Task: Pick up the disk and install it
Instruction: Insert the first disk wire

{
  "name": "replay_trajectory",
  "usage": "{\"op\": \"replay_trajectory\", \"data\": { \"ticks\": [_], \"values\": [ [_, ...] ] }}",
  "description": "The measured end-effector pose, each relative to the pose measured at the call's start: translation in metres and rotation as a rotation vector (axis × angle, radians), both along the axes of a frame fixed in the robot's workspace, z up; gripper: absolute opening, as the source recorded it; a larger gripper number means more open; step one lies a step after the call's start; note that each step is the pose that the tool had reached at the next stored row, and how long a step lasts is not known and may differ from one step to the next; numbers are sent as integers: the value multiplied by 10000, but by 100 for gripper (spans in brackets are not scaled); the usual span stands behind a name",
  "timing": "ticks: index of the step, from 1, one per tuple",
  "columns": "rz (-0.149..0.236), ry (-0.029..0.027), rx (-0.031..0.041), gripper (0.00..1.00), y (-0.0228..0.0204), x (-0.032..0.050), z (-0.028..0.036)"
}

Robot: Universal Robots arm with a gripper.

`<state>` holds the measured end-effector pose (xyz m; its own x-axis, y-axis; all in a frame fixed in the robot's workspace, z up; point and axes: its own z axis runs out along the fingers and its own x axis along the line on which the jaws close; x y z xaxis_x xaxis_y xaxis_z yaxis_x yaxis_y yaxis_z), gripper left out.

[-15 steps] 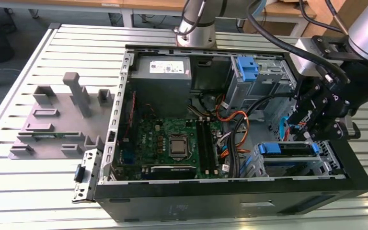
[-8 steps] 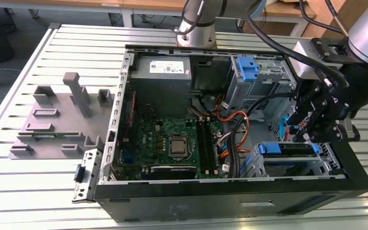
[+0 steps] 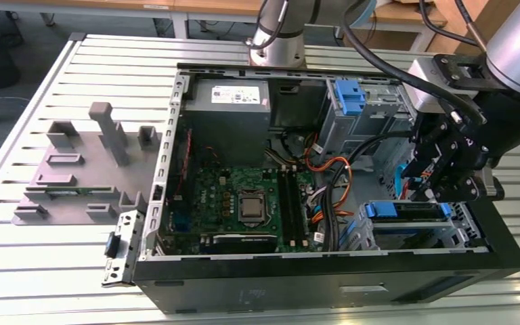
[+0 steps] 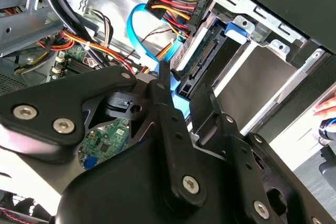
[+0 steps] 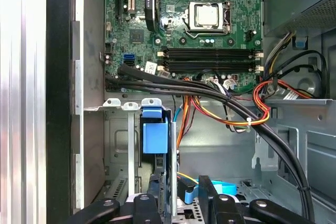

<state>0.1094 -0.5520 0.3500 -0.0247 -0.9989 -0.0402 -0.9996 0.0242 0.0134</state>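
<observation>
One open computer case, one arm, one gripper

In the exterior view, one grey fixture block lies on the slatted table beside the case. Inside sit one motherboard, one grey power supply box, and two blue plastic brackets: one far, one near. The first wrist view shows one processor socket and two black gripper fingers.

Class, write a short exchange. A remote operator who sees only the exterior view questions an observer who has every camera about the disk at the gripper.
Operator: In the exterior view the gripper hangs over the computer case, toward the exterior view's right. Is the disk in it?
Observer: Yes. In the second wrist view the disk sits between the fingers, with its connector edge showing.
Operator: Anything close to it?
Observer: A plug with yellow, red and black wires lies just beside that end.
</observation>
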Motion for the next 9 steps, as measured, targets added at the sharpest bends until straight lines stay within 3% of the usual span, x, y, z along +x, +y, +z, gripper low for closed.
{"op": "replay_trajectory", "data": {
  "ticks": [9],
  "values": [
    [-5,5,1,42,-1,14,-1]
  ]
}}
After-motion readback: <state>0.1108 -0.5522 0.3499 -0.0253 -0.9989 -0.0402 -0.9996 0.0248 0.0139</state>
